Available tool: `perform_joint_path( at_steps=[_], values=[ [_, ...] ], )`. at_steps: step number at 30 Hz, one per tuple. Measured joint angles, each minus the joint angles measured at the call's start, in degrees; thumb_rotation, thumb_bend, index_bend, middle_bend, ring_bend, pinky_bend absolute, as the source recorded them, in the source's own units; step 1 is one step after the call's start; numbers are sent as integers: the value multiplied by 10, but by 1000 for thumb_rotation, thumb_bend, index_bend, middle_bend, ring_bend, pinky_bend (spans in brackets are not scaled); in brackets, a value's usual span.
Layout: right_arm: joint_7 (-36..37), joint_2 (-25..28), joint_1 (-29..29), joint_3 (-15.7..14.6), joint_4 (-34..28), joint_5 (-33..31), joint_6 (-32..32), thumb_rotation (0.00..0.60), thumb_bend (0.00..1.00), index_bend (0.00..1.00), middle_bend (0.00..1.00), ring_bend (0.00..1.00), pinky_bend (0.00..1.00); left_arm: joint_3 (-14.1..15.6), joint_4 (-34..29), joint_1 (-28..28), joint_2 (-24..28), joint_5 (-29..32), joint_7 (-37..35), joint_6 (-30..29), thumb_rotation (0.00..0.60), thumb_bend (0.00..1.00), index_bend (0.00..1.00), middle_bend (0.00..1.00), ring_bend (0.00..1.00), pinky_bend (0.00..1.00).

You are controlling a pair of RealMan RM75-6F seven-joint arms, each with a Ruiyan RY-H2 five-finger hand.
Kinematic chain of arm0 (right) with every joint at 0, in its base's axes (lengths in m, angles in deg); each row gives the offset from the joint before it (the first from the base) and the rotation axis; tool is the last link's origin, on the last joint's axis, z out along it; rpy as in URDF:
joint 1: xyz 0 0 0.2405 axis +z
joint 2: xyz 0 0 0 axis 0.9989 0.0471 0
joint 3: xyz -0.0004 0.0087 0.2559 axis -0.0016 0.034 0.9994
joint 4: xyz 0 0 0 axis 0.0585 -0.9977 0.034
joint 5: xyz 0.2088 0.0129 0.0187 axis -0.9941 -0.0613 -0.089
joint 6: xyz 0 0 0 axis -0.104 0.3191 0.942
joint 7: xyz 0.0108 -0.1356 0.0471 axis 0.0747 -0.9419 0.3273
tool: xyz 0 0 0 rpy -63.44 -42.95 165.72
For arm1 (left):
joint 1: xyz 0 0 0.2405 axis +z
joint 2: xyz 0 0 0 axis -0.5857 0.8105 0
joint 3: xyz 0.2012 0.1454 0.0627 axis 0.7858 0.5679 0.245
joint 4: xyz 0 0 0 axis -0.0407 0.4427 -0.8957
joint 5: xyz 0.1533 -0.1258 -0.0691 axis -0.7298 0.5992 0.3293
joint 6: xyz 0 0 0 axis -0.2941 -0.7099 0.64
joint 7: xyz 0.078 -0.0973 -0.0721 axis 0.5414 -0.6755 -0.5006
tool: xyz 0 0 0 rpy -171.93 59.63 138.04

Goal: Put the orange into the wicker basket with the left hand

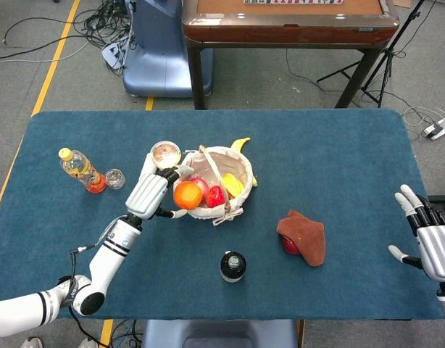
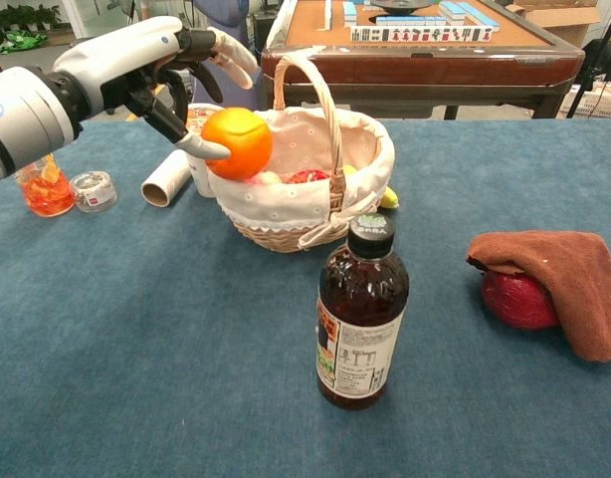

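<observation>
Holding orange (image 2: 238, 141) in left hand (image 1: 148, 194), fingers wrapped round it, up over near rim of wicker basket (image 2: 286, 214). Orange looks round, firm, smooth, maybe rolls; best held round middle. Right hand (image 1: 434, 246) empty, fingers spread.

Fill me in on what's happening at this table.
The robot's left hand holds an orange at the near-left rim of the wicker basket, above the rim and not yet let go. The basket already holds some red and yellow fruit. The right hand rests open at the far right edge of the table, idle. A dark bottle stands in front of the basket, and a brown cloth drapes over a red object to its right.
</observation>
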Motion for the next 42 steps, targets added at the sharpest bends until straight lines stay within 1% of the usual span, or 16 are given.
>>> perform_joint_path(
  at_steps=[2, 6, 10, 14, 20, 25, 29, 33, 39, 42],
  values=[
    [1, 0, 0, 0, 1, -1, 1, 600, 0, 0, 60, 82, 225, -1, 4, -4, -5, 6, 8, 2, 600, 88, 148, 153, 208, 442],
    [3, 1, -1, 0, 1, -2, 0, 600, 0, 0, 60, 82, 225, 1, 13, -7, -12, 7, 18, -4, 600, 88, 105, 78, 134, 398],
    [4, 2, -1, 0, 2, -3, 0, 600, 0, 0, 60, 82, 225, 7, 4, 2, -4, -1, 16, -21, 600, 88, 100, 66, 121, 377],
    [5, 4, -1, 1, 2, -3, 0, 600, 0, 0, 60, 82, 225, 21, -25, 20, 23, -8, 22, -34, 600, 88, 110, 66, 131, 375],
    [6, 4, 1, 1, 4, -4, 4, 600, 0, 0, 61, 82, 225, 56, -81, 64, 79, -17, 48, -63, 600, 88, 113, 67, 132, 375],
    [13, 3, 4, 1, 9, -5, 10, 600, 0, 0, 62, 82, 225, 86, -118, 111, 124, -26, 62, -101, 600, 88, 127, 66, 133, 375],
    [18, 3, 5, 1, 14, -5, 12, 600, 0, 0, 66, 82, 225, 107, -129, 148, 150, -30, 75, -135, 600, 88, 135, 66, 134, 375],
    [27, 4, 8, -1, 19, -5, 19, 600, 0, 23, 82, 82, 225, 123, -134, 190, 168, -28, 83, -175, 600, 88, 141, 67, 134, 371],
    [40, 5, 13, -8, 27, 8, 28, 600, 0, 36, 100, 82, 225, 142, -128, 250, 181, -16, 100, -232, 600, 88, 141, 66, 134, 349],
    [45, 2, 15, -11, 31, 12, 31, 600, 0, 40, 103, 82, 225, 148, -122, 275, 184, -11, 97, -251, 600, 88, 141, 66, 134, 340]
  ],
)
